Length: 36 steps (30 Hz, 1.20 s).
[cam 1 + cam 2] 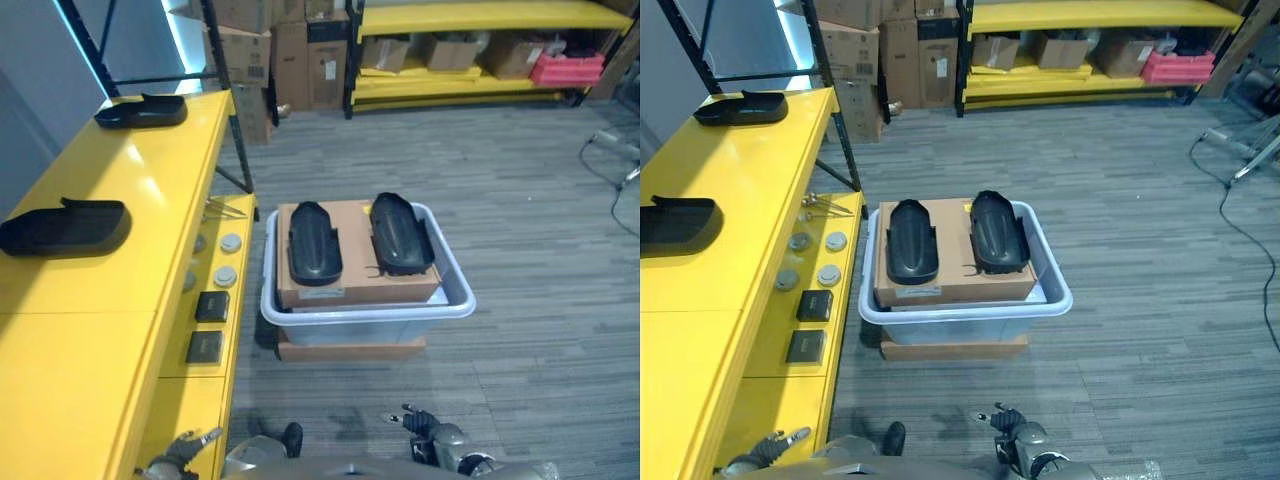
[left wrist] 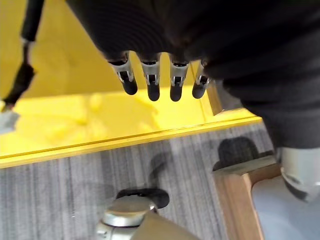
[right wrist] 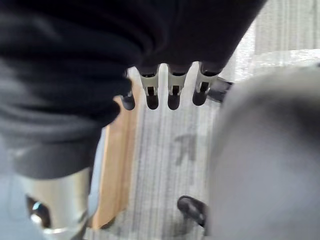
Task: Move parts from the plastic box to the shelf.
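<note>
- Grey-blue plastic box (image 1: 452, 272) sits on a brown cardboard box on the carpet floor (image 1: 540, 200), just beside the yellow shelf (image 1: 110, 250) at the robot's left.
- Inside the box, a brown cardboard box (image 1: 355, 282) carries two black parts: left part (image 1: 314, 243) and right part (image 1: 400, 234), side by side, apart from each other.
- Two more black parts lie on the shelf top: near part (image 1: 62, 226) and far part (image 1: 141, 111), well apart.
- Left hand (image 2: 150, 80) hangs low by the shelf edge, fingers (image 2: 173, 82) straight and relaxed, holding nothing.
- Right hand (image 3: 172, 87) hangs low over the floor beside the box, fingers (image 3: 151, 92) straight, empty.
- Cardboard cartons (image 1: 300, 50) stand on the far racks.
</note>
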Available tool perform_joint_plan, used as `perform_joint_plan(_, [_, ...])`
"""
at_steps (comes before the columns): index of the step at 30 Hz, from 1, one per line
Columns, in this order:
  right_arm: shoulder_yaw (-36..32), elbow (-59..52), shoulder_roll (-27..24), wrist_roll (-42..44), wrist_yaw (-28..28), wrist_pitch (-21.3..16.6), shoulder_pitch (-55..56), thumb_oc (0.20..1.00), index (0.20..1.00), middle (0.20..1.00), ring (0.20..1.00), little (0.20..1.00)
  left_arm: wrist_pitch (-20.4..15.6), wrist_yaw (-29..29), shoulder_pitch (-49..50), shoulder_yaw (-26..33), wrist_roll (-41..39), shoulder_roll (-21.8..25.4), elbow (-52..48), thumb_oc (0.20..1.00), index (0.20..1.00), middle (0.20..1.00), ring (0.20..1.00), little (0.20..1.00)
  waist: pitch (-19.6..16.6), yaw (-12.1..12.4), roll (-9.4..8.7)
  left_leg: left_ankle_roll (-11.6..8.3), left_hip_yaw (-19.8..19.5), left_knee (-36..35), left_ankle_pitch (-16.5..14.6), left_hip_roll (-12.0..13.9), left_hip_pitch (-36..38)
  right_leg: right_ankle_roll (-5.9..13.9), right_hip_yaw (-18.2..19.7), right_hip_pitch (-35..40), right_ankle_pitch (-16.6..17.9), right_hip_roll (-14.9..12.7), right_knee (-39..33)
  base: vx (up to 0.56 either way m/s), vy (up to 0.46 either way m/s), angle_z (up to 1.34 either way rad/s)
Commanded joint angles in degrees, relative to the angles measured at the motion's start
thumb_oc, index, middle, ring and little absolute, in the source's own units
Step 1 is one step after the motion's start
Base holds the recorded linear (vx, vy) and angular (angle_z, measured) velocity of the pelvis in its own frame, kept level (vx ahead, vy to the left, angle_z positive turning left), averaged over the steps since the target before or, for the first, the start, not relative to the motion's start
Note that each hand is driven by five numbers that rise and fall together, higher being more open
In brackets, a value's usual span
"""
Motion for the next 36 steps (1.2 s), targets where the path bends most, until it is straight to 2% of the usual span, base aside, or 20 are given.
perform_joint_plan(1, [-0.1,-1.6,-3.1,-1.6,0.7,0.4,-0.2,1.000,1.000,1.000,1.000,1.000,-0.7,0.2,-1.2,-0.4,1.4,0.8,1.6,1.000,1.000,1.000,1.000,1.000,0.7,-0.2,-0.12,-1.52,-6.9,5.7,-13.2,8.0,5.5,-0.85,7.4,-0.9,-1.1,5.0,5.3,0.21,-0.584,0.74])
perform_joint_plan(3, [0.5,-1.7,-3.1,-1.8,0.4,0.2,-0.7,1.000,1.000,1.000,1.000,1.000,-0.7,0.8,-1.2,-0.3,1.1,0.5,1.6,1.000,1.000,1.000,1.000,1.000,0.4,0.3,0.43,-3.74,-8.0,7.2,-10.1,11.5,3.5,-1.93,3.5,0.8,-4.9,6.9,4.8,0.07,-0.565,0.63])
perform_joint_plan(4, [0.9,-1.6,-3.3,-1.7,0.1,-0.1,-1.0,1.000,1.000,1.000,1.000,1.000,-0.8,1.0,-1.6,-0.4,0.4,0.2,1.5,1.000,1.000,1.000,1.000,1.000,0.6,0.2,0.76,-4.61,-8.5,9.4,-6.0,12.9,1.0,-2.89,1.6,2.1,-5.8,8.0,4.0,-0.04,-0.459,0.51])
perform_joint_plan(5, [1.3,-1.8,-3.7,-1.9,-0.2,-0.3,-1.3,1.000,1.000,1.000,1.000,1.000,-0.8,1.1,-2.0,-0.5,-0.2,-0.4,1.2,1.000,1.000,1.000,1.000,1.000,1.1,0.0,0.76,-4.98,-7.1,12.1,-1.5,13.4,-1.6,-3.53,-0.6,3.4,-5.9,8.6,2.9,-0.04,-0.562,0.97])
perform_joint_plan(6, [2.2,-2.4,-4.8,-1.7,-0.4,-0.6,-1.4,1.000,1.000,1.000,1.000,1.000,-0.8,0.7,-1.7,-0.7,-0.5,-1.0,0.8,1.000,1.000,1.000,1.000,1.000,1.8,-0.7,-0.01,-4.72,-1.9,15.2,1.4,13.6,-5.0,-4.65,-4.7,6.3,-5.9,9.7,-0.4,-0.03,-0.393,0.99])
perform_joint_plan(7, [2.2,-2.4,-4.8,-1.7,-0.4,-0.7,-1.4,1.000,1.000,1.000,1.000,1.000,-0.8,0.7,-1.7,-0.7,-0.5,-1.0,0.8,1.000,1.000,1.000,1.000,1.000,1.9,-0.8,0.02,-4.72,-2.0,15.3,1.4,13.6,-5.0,-4.65,-4.8,6.5,-5.9,9.7,-0.6,0.01,-0.348,0.93])
perform_joint_plan(10, [1.9,-2.6,-5.3,-0.1,-0.2,-0.7,-1.2,1.000,1.000,1.000,1.000,1.000,-1.0,0.2,-1.2,-1.0,-0.1,-1.6,0.4,1.000,1.000,1.000,1.000,1.000,1.9,-0.5,-0.68,-4.93,4.4,12.2,0.4,11.8,-6.9,-4.98,-8.6,9.0,-5.4,11.0,-4.8,0.05,-0.213,0.44])
perform_joint_plan(12, [1.6,-2.5,-5.3,0.4,-0.4,-0.8,-1.0,1.000,1.000,1.000,1.000,1.000,-1.0,-0.2,-1.2,-1.3,0.1,-1.6,0.2,1.000,1.000,1.000,1.000,1.000,1.8,-0.3,-0.76,-4.87,7.8,7.6,0.2,9.8,-8.0,-4.82,-10.2,9.1,-5.8,11.5,-4.8,0.05,-0.078,0.46])
perform_joint_plan(13, [1.4,-2.7,-5.3,0.5,-0.5,-0.9,-1.5,1.000,1.000,1.000,1.000,1.000,-0.8,-0.2,-0.9,-2.0,1.3,-1.5,0.8,1.000,1.000,1.000,1.000,1.000,1.0,-0.3,0.02,-3.61,11.6,-0.2,0.5,9.8,-5.8,-4.33,-11.1,8.6,-5.7,12.8,-4.8,0.03,-0.016,0.38])
perform_joint_plan(16, [1.0,-3.3,-5.3,0.6,-0.7,-1.2,-1.6,1.000,1.000,1.000,1.000,1.000,-0.6,0.1,-0.6,-2.6,2.4,-1.2,1.4,1.000,1.000,1.000,1.000,1.000,0.2,-0.7,0.84,-3.53,11.8,-4.3,1.2,10.2,-3.1,-3.91,-11.1,8.7,-5.8,13.3,-4.8,0.08,0.103,-0.08])
perform_joint_plan(17, [0.6,-3.9,-5.4,0.9,-1.2,-1.4,-1.8,1.000,1.000,1.000,1.000,1.000,-0.5,0.4,-0.9,-2.8,2.5,-0.9,1.6,1.000,1.000,1.000,1.000,1.000,-0.1,-1.0,0.78,-3.49,10.1,-4.7,1.5,9.9,-2.8,-3.72,-10.7,8.8,-5.5,13.1,-4.8,0.13,0.204,-0.19])
perform_joint_plan(19, [-1.1,-5.8,-5.6,1.5,-2.2,-1.8,-1.8,1.000,1.000,1.000,1.000,1.000,-0.5,0.7,-1.1,-3.0,2.9,-0.1,1.8,1.000,1.000,1.000,1.000,1.000,-0.3,-2.2,0.68,-3.34,10.0,-5.7,1.4,9.6,-2.4,-3.10,-10.3,8.8,-5.4,12.1,-2.6,0.13,0.268,0.03])
perform_joint_plan(21, [-3.4,-14.3,-6.0,1.5,-4.1,-2.6,-1.7,1.000,1.000,1.000,1.000,1.000,-0.7,2.0,-1.5,-1.9,2.7,2.1,0.2,1.000,1.000,1.000,1.000,1.000,1.1,-4.0,0.23,-1.43,11.2,-5.8,0.0,8.4,-0.9,-0.87,-7.7,4.4,-1.6,8.3,5.8,0.04,0.251,0.07])
perform_joint_plan(23, [-3.4,-14.4,-6.0,1.4,-4.1,-2.5,-1.6,1.000,1.000,1.000,1.000,1.000,-0.7,2.0,-1.5,-1.9,2.7,2.1,0.2,1.000,1.000,1.000,1.000,1.000,1.2,-3.8,0.13,-1.36,11.4,-5.8,0.0,8.3,-0.8,-0.80,-7.4,4.2,-1.7,8.2,6.0,0.01,0.121,-0.45])
perform_joint_plan(24, [-3.7,-27.8,-6.1,0.4,-5.6,-3.5,-0.1,1.000,1.000,1.000,1.000,1.000,-1.2,2.7,-1.4,-0.3,1.8,4.2,-3.3,1.000,1.000,1.000,1.000,1.000,3.6,-5.2,-0.27,-0.66,13.4,-5.8,-1.1,9.2,0.7,-0.53,-5.3,-1.3,-0.1,8.7,10.6,0.02,0.161,-0.56])
perform_joint_plan(26, [-3.7,-28.0,-6.1,0.3,-5.7,-3.4,0.0,1.000,1.000,1.000,1.000,1.000,-1.2,2.7,-1.4,-0.4,1.8,4.2,-3.3,1.000,1.000,1.000,1.000,1.000,3.5,-5.1,-0.25,-0.68,13.5,-5.8,-1.2,9.3,0.8,-0.56,-5.2,-1.4,-0.1,8.7,10.6,0.04,0.074,-0.42])
perform_joint_plan(27, [-3.4,-35.3,-7.1,-0.7,-6.1,-4.2,0.9,1.000,1.000,1.000,1.000,1.000,-1.5,3.0,-0.8,0.0,1.9,5.4,-5.5,1.000,1.000,1.000,1.000,1.000,4.0,-5.4,-0.96,-0.82,14.8,-5.8,-1.9,9.6,1.5,-2.06,-7.8,-2.0,-1.1,11.9,5.3,0.11,-0.027,-0.68])
perform_joint_plan(28, [-2.9,-37.9,-7.6,-1.4,-6.4,-4.8,1.1,1.000,1.000,1.000,1.000,1.000,-1.8,2.8,-0.6,-0.6,2.4,5.7,-6.2,1.000,1.000,1.000,1.000,1.000,4.0,-5.3,-1.48,-0.88,15.1,-5.8,-2.1,9.4,1.5,-2.55,-8.9,-2.4,-1.6,13.1,2.4,0.12,-0.032,-0.86])
perform_joint_plan(31, [-2.4,-46.5,-8.0,-3.8,-8.4,-6.1,1.7,1.000,1.000,1.000,1.000,1.000,-2.1,3.7,-0.8,-0.3,2.5,5.5,-7.3,1.000,1.000,1.000,1.000,1.000,3.8,-5.0,-2.31,-1.25,14.7,-5.8,-2.8,9.9,2.1,-3.63,-7.3,0.4,-2.4,15.9,-3.6,0.15,-0.044,-0.40])
perform_joint_plan(36, [-3.0,-52.4,-9.4,-6.0,-13.2,-6.9,-3.2,1.000,1.000,1.000,1.000,1.000,-3.0,4.5,-1.9,-3.5,2.2,3.4,-10.8,1.000,1.000,1.000,1.000,1.000,5.1,-4.0,-2.96,-2.06,12.8,-5.8,-1.9,11.1,-0.4,-4.28,-10.0,-0.1,-2.1,16.5,-4.8,0.02,-0.051,0.31])
